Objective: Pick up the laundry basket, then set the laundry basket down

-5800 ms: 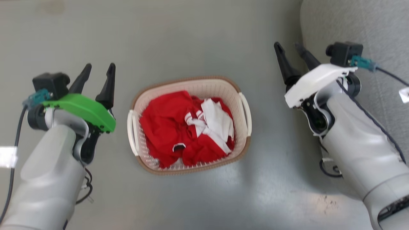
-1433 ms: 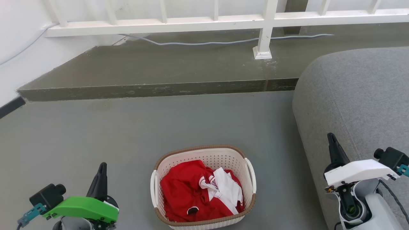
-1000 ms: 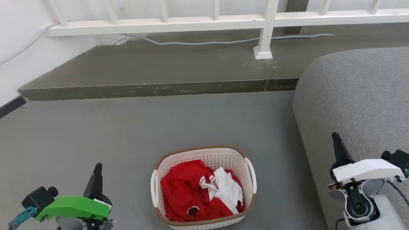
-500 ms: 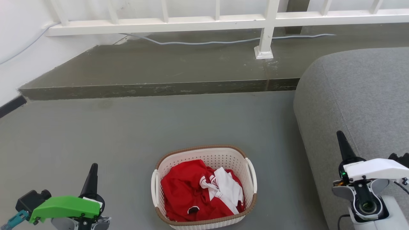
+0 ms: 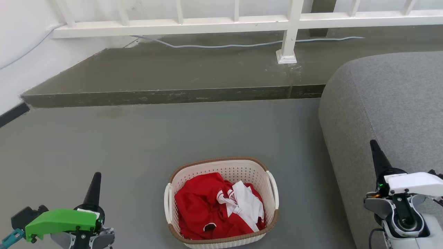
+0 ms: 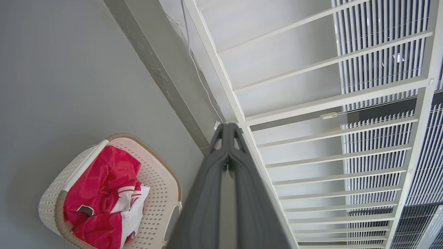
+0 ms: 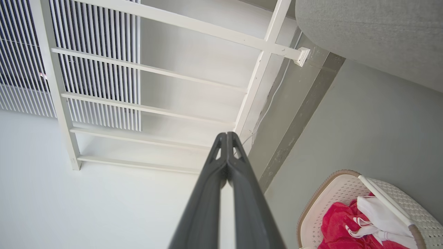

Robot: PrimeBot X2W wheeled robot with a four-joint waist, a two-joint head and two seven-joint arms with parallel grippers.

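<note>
Both arms drifted outward, higher. Left end effector (image 5: 94, 181) and right end effector (image 5: 377, 157) closed, empty. Cream-white perforated plastic laundry basket (image 5: 221, 202) sits bottom centre on floor; I judge set-down complete.

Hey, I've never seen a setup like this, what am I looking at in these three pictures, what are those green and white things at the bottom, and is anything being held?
It is a two-armed robot. The wide picture comes from a camera on its head, looking down at the floor. The green-capped piece at lower left is its left gripper; the white-capped one at lower right is its right gripper. The other two pictures come from cameras on each wrist, looking along that gripper's dark fingers, which are pressed together. Nothing is held. Between the arms, on the floor, sits the laundry basket with red and white clothes inside. A grey sofa is at the right, a white railing behind.
</note>
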